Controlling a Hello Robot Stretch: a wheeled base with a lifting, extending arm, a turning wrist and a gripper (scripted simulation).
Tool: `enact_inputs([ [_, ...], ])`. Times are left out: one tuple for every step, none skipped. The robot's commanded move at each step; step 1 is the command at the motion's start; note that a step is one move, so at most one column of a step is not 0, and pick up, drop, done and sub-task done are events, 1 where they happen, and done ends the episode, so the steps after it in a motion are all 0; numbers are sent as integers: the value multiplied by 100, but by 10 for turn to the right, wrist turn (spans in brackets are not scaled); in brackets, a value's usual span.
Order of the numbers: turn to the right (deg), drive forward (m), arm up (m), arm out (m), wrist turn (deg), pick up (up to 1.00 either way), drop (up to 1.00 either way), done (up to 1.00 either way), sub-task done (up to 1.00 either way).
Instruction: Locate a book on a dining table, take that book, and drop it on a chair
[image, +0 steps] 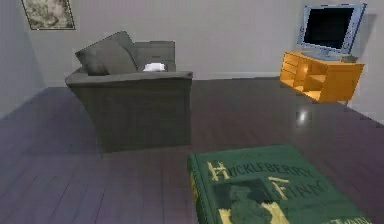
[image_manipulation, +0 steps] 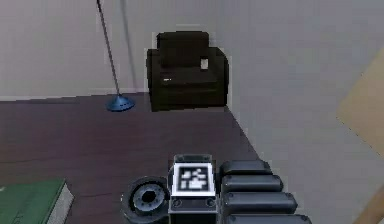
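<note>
The green book is running off the forward view's bottom edge. On the armchair a small white thing is sitting, too tiny to name. In the arm side view the lamp pole is running out past the top edge, and the gripper is getting cut by the bottom edge, so whether it's holding anything, I can't tell.

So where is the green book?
The green book is at the forward view's bottom edge, just right of the middle, nearer than the grey armchair.
</note>
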Motion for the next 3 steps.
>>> enact_inputs([
  [-90, 0, 0, 0, 0, 0, 0, 0, 0],
  [0, 65, 0, 0, 0, 0, 0, 0, 0],
  [-390, 0, 0, 0, 0, 0, 0, 0, 0],
])
